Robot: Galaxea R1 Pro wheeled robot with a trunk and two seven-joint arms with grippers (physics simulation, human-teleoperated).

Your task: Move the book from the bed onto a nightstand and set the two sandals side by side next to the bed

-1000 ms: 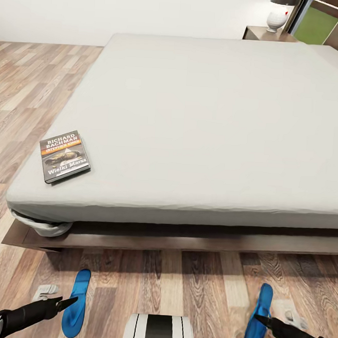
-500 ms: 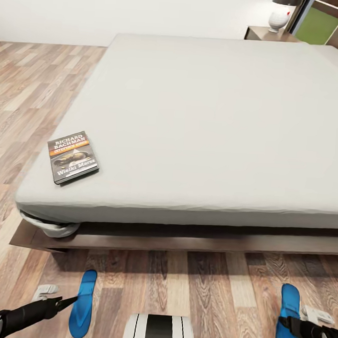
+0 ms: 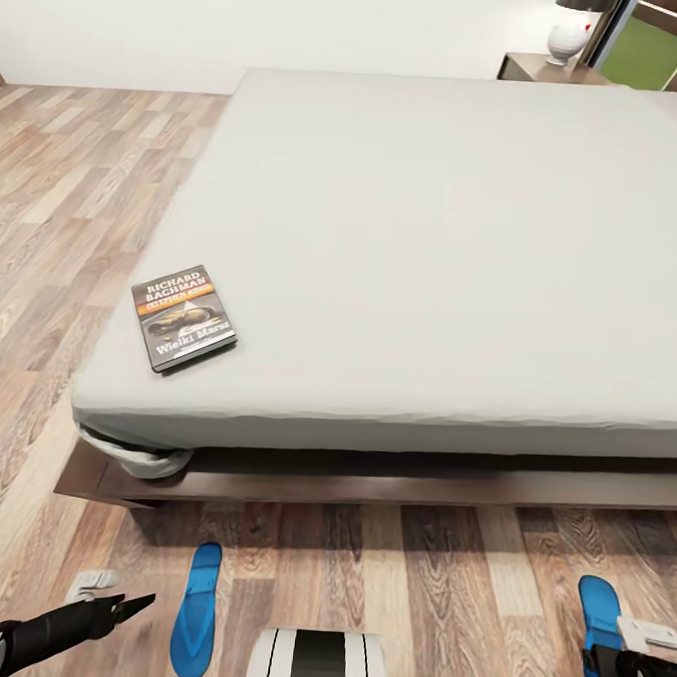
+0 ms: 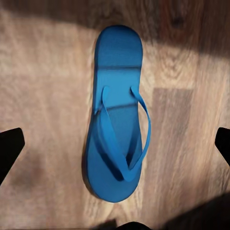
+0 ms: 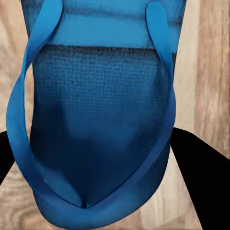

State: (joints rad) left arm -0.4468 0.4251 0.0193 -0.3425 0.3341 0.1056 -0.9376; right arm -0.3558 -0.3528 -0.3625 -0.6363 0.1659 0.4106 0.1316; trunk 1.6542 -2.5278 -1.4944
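The left end effector [image 3: 127,603] is open and empty; one sandal [image 3: 196,610] lies on the floor just beside its tip, long axis pointing toward the bed [image 3: 435,234]. The right end effector [image 3: 631,669] is over the other sandal [image 3: 601,635], fingers at its two sides; a grip I cannot confirm.
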